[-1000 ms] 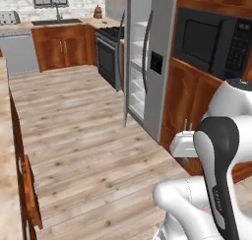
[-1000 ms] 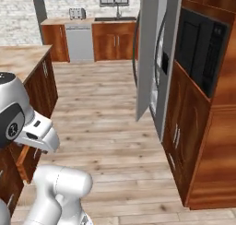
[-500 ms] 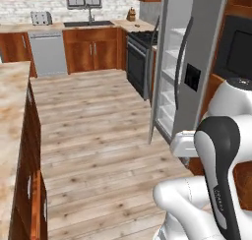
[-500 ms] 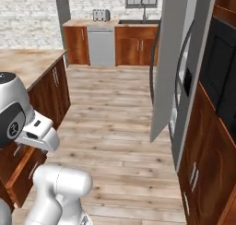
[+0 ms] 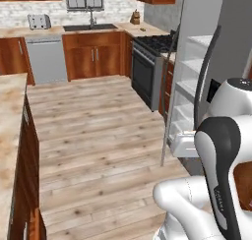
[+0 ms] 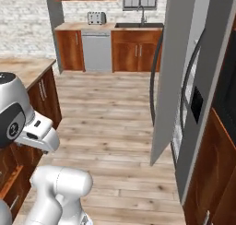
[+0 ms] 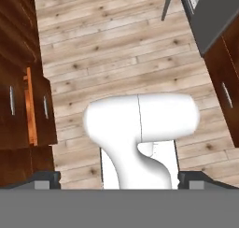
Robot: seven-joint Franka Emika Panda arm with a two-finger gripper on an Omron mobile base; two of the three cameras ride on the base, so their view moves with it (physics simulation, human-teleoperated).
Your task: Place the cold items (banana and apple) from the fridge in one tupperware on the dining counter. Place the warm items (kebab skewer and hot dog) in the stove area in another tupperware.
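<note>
Pale wood planks run from the near floor to a far wall of wooden cabinets, with a sink and a toaster on their top. At the right the fridge is seen with its door swung open and clear shelves showing; no banana or apple can be made out on them. Both fruits are judged light; the apple, hard, round and smooth, is best pinched across its middle, and the banana, softer, across its curved body. Beyond the fridge stands the stove area. The dining counter lies at the left. The open door edge is judged the main obstacle. The gripper is spread wide and holds nothing.
</note>
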